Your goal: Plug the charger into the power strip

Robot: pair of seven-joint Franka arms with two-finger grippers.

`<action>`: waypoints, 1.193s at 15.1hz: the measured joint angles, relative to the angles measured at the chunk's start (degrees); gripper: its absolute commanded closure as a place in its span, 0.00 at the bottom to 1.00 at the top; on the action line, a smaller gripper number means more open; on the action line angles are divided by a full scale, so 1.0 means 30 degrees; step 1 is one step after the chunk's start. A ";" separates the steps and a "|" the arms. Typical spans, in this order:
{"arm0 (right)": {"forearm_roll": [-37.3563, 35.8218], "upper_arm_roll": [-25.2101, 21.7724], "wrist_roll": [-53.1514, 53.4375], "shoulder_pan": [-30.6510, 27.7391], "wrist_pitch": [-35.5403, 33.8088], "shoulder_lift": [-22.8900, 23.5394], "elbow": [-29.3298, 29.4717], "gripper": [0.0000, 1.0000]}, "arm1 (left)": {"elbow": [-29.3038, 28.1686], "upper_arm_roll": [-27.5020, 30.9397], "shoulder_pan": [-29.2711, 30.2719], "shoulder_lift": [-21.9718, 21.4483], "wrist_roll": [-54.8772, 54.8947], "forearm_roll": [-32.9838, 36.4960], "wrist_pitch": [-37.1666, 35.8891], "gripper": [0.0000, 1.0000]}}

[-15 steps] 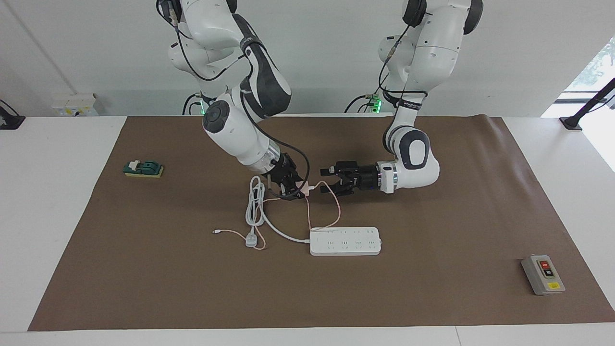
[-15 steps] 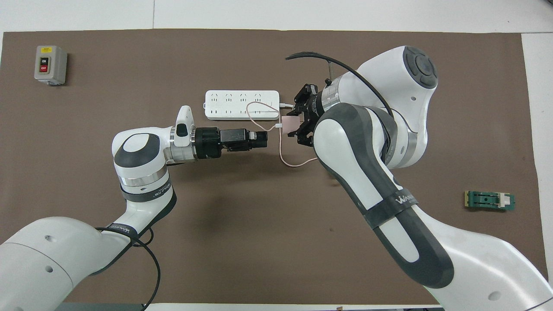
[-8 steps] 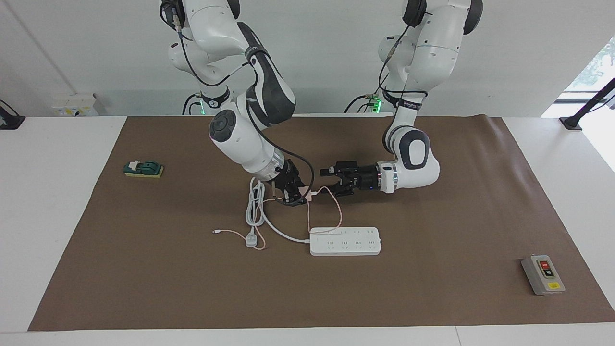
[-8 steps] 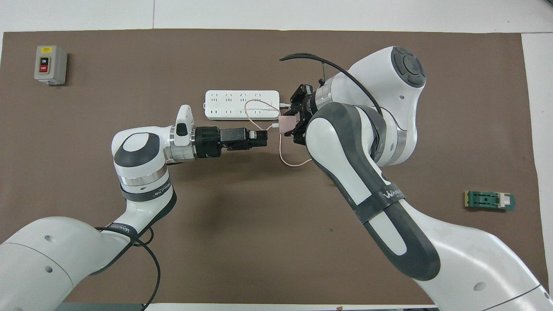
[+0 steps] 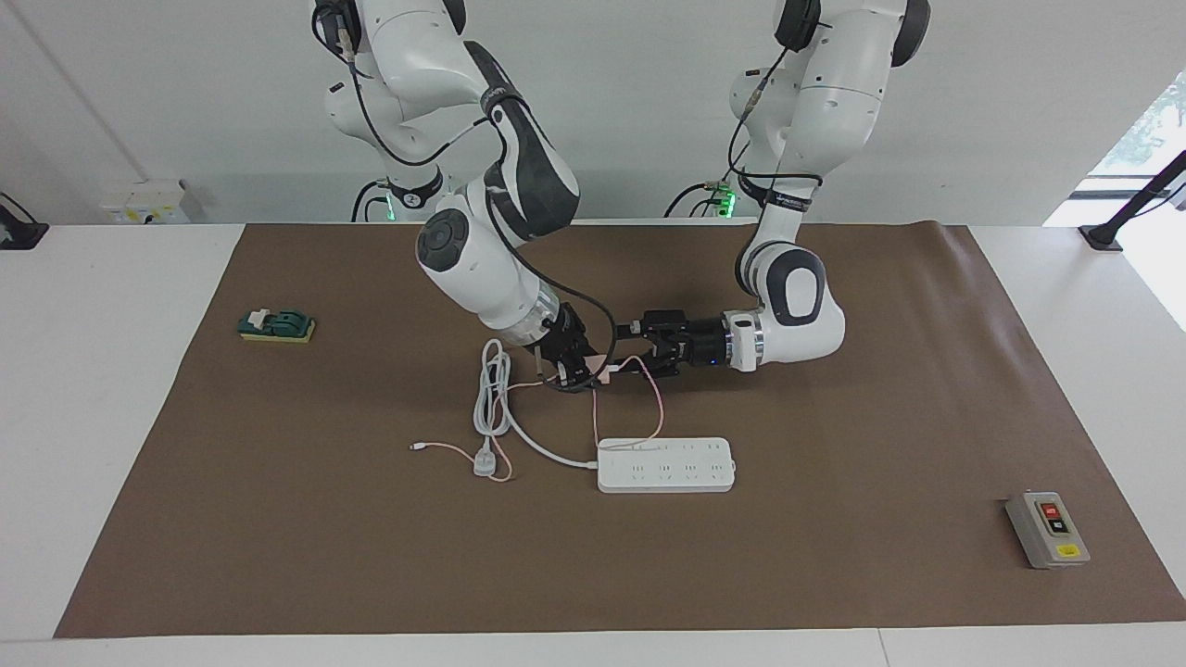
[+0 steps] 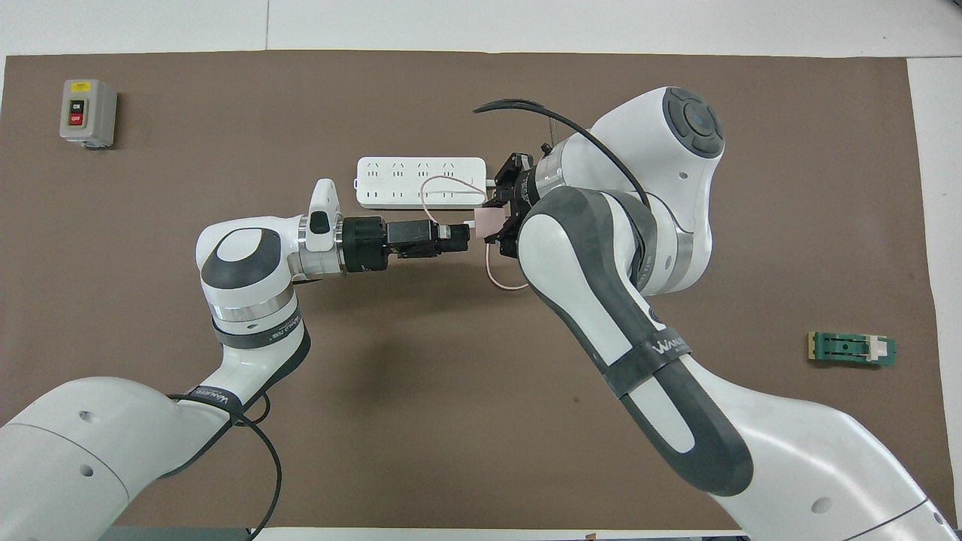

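My right gripper [image 5: 586,371] [image 6: 499,218] is shut on the pale pink charger [image 5: 603,374] [image 6: 486,220] and holds it in the air over the mat, by the cord end of the power strip [image 5: 665,465] [image 6: 391,182]. The charger's thin pink cable [image 5: 658,408] loops down across the strip and trails to the white plug [image 5: 484,461]. My left gripper [image 5: 635,350] [image 6: 464,234] lies level, pointing at the charger, open, with its tips right beside the charger. The strip lies flat on the mat with its sockets facing up.
The strip's thick white cord [image 5: 491,398] lies coiled toward the right arm's end. A grey button box [image 5: 1047,529] [image 6: 88,113] sits toward the left arm's end. A small green block [image 5: 276,325] [image 6: 852,349] sits toward the right arm's end.
My right gripper has carried the charger toward the left gripper. The left gripper has edged toward it, so the gap between them has narrowed.
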 measured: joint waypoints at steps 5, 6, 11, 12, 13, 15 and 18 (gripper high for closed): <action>0.0021 0.0007 0.0790 0.0717 0.0122 0.0105 -0.0018 1.00 | 0.0310 0.0060 0.0001 0.0055 0.0001 0.0000 0.0136 0.00; 0.0021 0.0006 0.0856 0.0781 0.0150 0.0125 -0.0018 1.00 | 0.0385 0.0070 0.0001 0.0127 0.0008 0.0000 0.0140 0.00; 0.0021 -0.0049 0.0874 0.0786 0.0156 0.0144 -0.0018 1.00 | 0.0637 0.0128 0.0012 0.0565 0.0398 0.0000 0.0159 0.00; 0.0021 -0.0048 0.0874 0.0786 0.0156 0.0144 -0.0017 1.00 | 0.0644 0.0149 0.0017 0.0582 0.0434 0.0000 0.0159 0.00; 0.0021 -0.0049 0.0874 0.0786 0.0156 0.0144 -0.0017 1.00 | 0.0645 0.0165 0.0020 0.0590 0.0458 0.0000 0.0159 0.00; 0.0021 -0.0049 0.0874 0.0786 0.0156 0.0144 -0.0018 1.00 | 0.0645 0.0188 0.0031 0.0599 0.0500 0.0011 0.0161 0.00; 0.0021 -0.0050 0.0874 0.0782 0.0156 0.0144 -0.0017 1.00 | 0.0645 0.0232 0.0074 0.0602 0.0523 0.0123 0.0163 0.00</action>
